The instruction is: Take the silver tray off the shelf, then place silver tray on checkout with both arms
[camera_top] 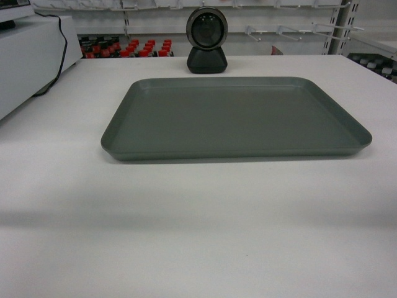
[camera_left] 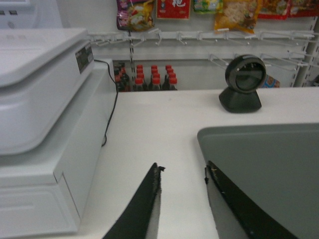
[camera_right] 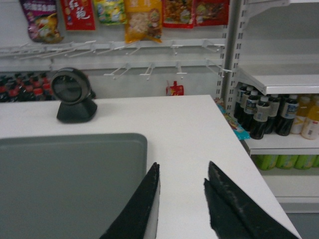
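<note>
The silver tray (camera_top: pixel 236 118) lies flat on the white checkout tabletop (camera_top: pixel 186 236), just in front of the black round-headed scanner (camera_top: pixel 206 40) that stands at the far edge. No arm shows in the head view.

In the left wrist view, the left claw (camera_left: pixel 182 172) points level with its two black prongs partly open and nothing between them. The tray's left rim sits well beyond the right-hand prong, apparently not touching it. A white register unit (camera_left: pixel 40 124) with a black cable stands to the left.

In the right wrist view, the right claw (camera_right: pixel 182 172) is likewise partly open and empty, pointing level and drawn back from the tray. Shelves of bottled drinks (camera_right: pixel 264 114) stand beyond the counter's right edge, and snack packets (camera_right: pixel 142 20) hang on the back wall.

Judging from this, the tray is already set down on the checkout and the task looks essentially finished. What remains is a clean retreat: let both claws finish closing, clear of the tray, and keep the left arm away from the register and the right arm away from the counter's edge.
</note>
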